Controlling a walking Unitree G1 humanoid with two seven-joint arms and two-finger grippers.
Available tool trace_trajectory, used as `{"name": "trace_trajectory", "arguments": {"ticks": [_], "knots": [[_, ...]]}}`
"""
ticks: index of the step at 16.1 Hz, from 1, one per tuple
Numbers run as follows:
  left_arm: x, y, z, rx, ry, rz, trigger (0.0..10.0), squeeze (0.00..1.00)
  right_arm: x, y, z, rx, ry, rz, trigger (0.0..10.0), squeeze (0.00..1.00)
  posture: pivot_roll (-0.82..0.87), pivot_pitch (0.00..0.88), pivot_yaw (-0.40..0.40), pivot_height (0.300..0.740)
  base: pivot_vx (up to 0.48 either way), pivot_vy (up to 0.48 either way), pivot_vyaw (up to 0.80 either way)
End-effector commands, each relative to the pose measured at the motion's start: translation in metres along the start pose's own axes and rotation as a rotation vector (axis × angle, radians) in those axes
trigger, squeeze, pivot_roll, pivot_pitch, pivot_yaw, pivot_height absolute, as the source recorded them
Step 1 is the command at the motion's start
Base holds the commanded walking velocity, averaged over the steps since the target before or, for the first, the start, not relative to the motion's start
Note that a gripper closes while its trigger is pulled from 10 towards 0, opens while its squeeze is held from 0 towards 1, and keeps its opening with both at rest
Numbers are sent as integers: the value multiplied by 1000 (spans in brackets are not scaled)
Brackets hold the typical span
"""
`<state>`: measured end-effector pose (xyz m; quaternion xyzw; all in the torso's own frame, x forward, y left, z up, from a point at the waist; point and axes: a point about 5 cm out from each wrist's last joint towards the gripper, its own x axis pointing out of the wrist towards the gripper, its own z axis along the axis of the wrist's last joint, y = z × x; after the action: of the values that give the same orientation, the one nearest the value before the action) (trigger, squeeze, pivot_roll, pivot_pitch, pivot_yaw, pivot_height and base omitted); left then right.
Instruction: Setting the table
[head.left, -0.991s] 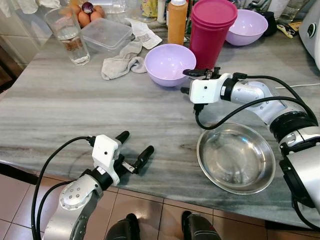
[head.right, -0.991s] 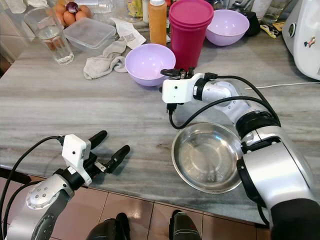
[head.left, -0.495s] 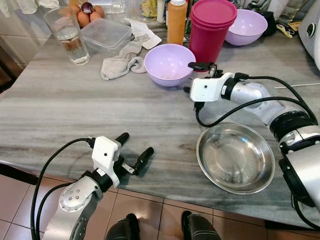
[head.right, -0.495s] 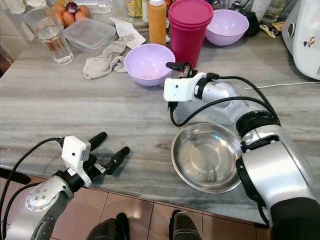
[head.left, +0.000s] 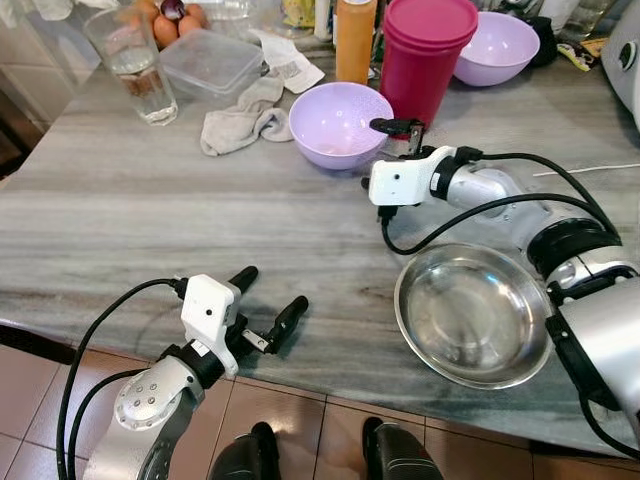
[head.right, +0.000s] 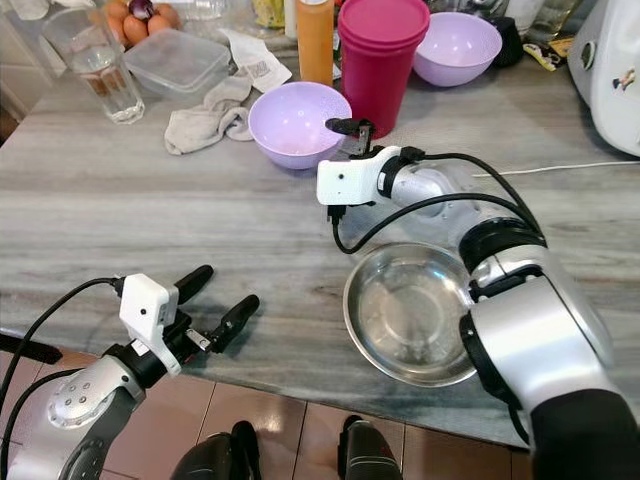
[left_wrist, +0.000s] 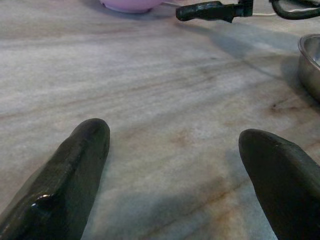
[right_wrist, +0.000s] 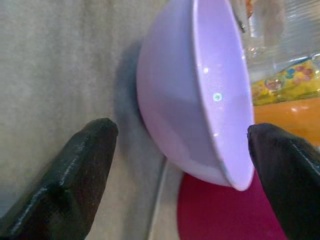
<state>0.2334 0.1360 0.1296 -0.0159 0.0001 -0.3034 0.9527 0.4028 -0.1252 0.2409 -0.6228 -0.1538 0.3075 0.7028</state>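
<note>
Countertop (head.left: 150, 200): lilac bowl (head.left: 338, 122) between right claw (head.left: 388, 150) fingers.

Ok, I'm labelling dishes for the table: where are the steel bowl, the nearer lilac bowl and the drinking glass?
steel bowl (head.left: 470, 318): left eye view, inner bottom.
nearer lilac bowl (head.left: 338, 122): left eye view, inside wall.
drinking glass (head.right: 98, 66): right eye view, side wall.

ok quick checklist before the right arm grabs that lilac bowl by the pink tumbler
1. Right end effector open: ok, fingers spread.
2. Lined up on the near lilac bowl: ok, its rim sits between the fingers in the right wrist view.
3. Bowl is empty: ok.
4. Clearance from the pink tumbler: not ok, it stands right beside the bowl.
5. Steel bowl out of the path: ok, it sits near the table edge.
6. Left end effector clear: ok, open at the near edge.
</note>
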Motion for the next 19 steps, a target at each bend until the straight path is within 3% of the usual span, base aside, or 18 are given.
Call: {"name": "trace_trajectory", "arguments": {"ticks": [1,4,5,19], "knots": [[-5,1,0,1,13,12,10000,0,1,-6,2,-1,1,-13,10000,0,-55,305,32,740,0,0,0],[-11,4,1,10,22,28,10000,0,7,-7,6,-2,12,-21,10000,0,-33,312,29,740,0,0,0],[-12,4,2,11,23,28,10000,0,8,-8,7,-3,14,-23,0,0,-29,314,29,740,0,0,0],[-14,3,1,18,47,38,10000,0,10,-4,10,-35,4,2,0,0,-15,305,23,740,0,0,0]]}}
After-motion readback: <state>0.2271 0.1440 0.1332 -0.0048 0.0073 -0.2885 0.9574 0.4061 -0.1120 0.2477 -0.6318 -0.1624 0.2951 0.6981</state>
